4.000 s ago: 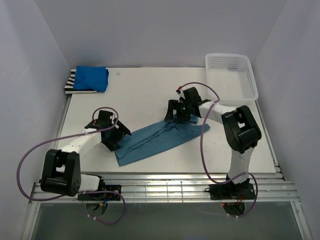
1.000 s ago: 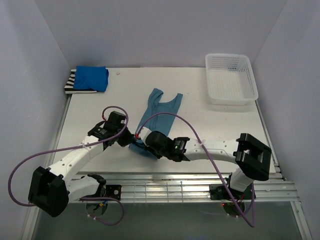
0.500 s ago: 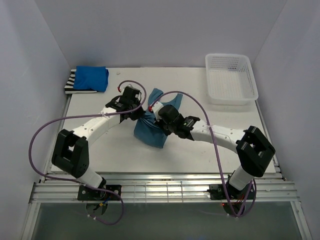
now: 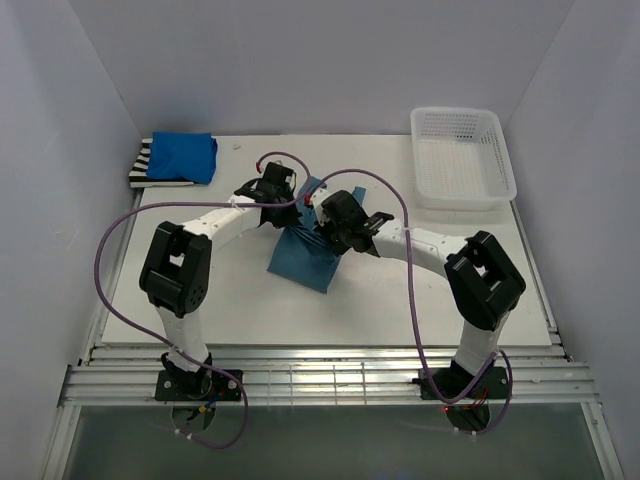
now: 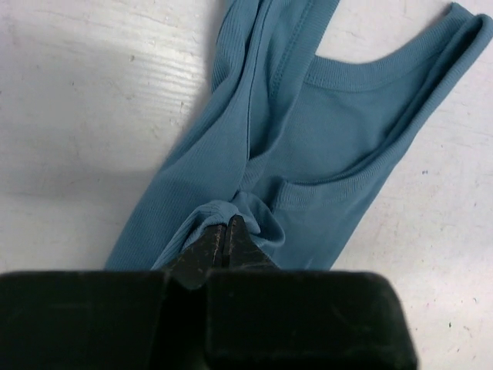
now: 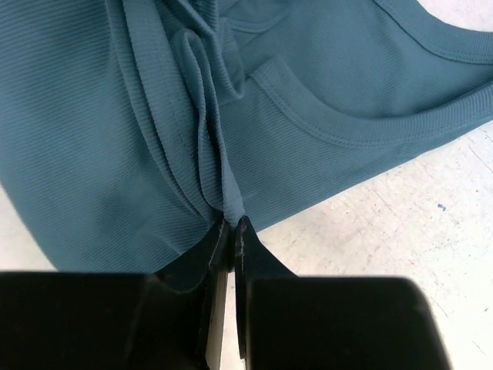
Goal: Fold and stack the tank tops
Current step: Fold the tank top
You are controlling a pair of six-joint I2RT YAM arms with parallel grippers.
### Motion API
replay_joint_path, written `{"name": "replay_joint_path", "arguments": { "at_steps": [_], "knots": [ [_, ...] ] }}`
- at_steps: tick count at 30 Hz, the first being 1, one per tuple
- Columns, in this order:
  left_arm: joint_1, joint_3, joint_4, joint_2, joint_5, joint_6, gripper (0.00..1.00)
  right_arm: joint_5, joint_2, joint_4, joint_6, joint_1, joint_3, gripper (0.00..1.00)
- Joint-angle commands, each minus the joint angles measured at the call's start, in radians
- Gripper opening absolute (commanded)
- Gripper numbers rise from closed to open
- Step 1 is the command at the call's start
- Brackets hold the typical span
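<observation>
A muted teal tank top (image 4: 305, 255) lies folded over itself mid-table, its straps pointing toward the back. My left gripper (image 4: 283, 208) is shut on a bunched fold of it (image 5: 254, 154), pinched at the fingertips (image 5: 226, 225). My right gripper (image 4: 325, 222) is shut on another pinch of the same cloth (image 6: 154, 116), which rises in pleats from its fingertips (image 6: 231, 225). Both grippers sit close together over the upper part of the top. A bright blue tank top (image 4: 183, 156) lies folded on a black-and-white striped one (image 4: 143, 168) at the back left corner.
A white lattice basket (image 4: 462, 158) stands at the back right corner. Purple cables loop from both arms over the middle of the table. The arm bases sit at the near edge on a metal rail (image 4: 320, 380).
Both grippers carried the near end of the teal top away from the front edge toward its straps, doubling it over. Four seconds ago it lay stretched out diagonally.
</observation>
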Motion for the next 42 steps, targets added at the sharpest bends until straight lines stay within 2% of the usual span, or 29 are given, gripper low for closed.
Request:
{"name": "replay_joint_path", "arguments": {
  "at_steps": [1,6,7,8,9,11,12,13,14,15,18,19,20,21,22,25,32,36,37,42],
  "knots": [
    [0.025,0.078,0.015,0.056,0.044,0.022,0.00,-0.030,0.043,-0.024,0.029,-0.041,0.067,0.08],
    [0.033,0.162,-0.045,0.159,0.041,0.016,0.00,-0.028,0.103,-0.039,0.047,-0.084,0.102,0.10],
    [0.035,0.187,-0.051,0.182,0.048,0.017,0.04,-0.028,0.116,-0.047,0.049,-0.087,0.111,0.13],
    [0.036,0.198,-0.058,0.190,0.053,0.016,0.18,-0.021,0.123,-0.055,0.049,-0.090,0.120,0.24],
    [0.036,0.211,-0.072,0.197,0.058,0.014,0.27,-0.016,0.127,-0.061,0.049,-0.096,0.131,0.34],
    [0.036,0.236,-0.078,0.199,0.065,0.010,0.31,-0.005,0.127,-0.085,0.049,-0.101,0.160,0.50],
    [0.036,0.253,-0.078,0.191,0.061,0.010,0.43,0.005,0.117,-0.101,0.049,-0.099,0.176,0.59],
    [0.036,0.261,-0.078,0.191,0.061,0.010,0.52,0.006,0.106,-0.107,0.049,-0.099,0.183,0.59],
    [0.036,0.268,-0.080,0.178,0.059,0.014,0.65,0.009,0.094,-0.111,0.049,-0.099,0.183,0.61],
    [0.036,0.276,-0.080,0.170,0.059,0.016,0.95,0.013,0.078,-0.113,0.070,-0.101,0.183,0.64],
    [0.036,0.285,-0.100,0.123,0.035,0.016,0.98,-0.020,0.005,-0.118,0.081,-0.099,0.150,0.68],
    [0.036,0.284,-0.109,0.106,0.022,0.011,0.98,-0.048,-0.036,-0.111,0.081,-0.099,0.134,0.75],
    [0.036,0.268,-0.124,0.087,-0.005,0.011,0.98,-0.164,-0.058,-0.095,0.072,-0.098,0.093,0.85],
    [0.036,0.256,-0.130,0.043,-0.020,0.008,0.98,-0.226,-0.081,-0.070,0.061,-0.096,0.064,0.99],
    [0.038,0.239,-0.135,0.017,-0.040,0.005,0.98,-0.343,-0.116,-0.041,0.065,-0.096,0.036,0.90],
    [0.062,0.144,-0.164,-0.100,-0.111,-0.023,0.98,-0.497,-0.133,0.040,0.082,-0.090,-0.025,0.90],
    [0.165,-0.132,-0.216,-0.376,-0.123,-0.061,0.98,-0.492,-0.069,0.028,0.075,-0.044,0.001,0.90],
    [0.170,-0.310,-0.140,-0.468,0.059,-0.063,0.98,-0.335,-0.072,-0.009,-0.010,0.034,-0.024,0.90],
    [0.168,-0.339,-0.121,-0.474,0.155,-0.061,0.98,-0.317,-0.077,-0.006,-0.019,0.048,-0.049,0.90],
    [0.168,-0.471,0.015,-0.447,0.309,-0.081,0.98,-0.269,-0.066,-0.010,-0.045,0.103,-0.090,0.91]
  ]
}}
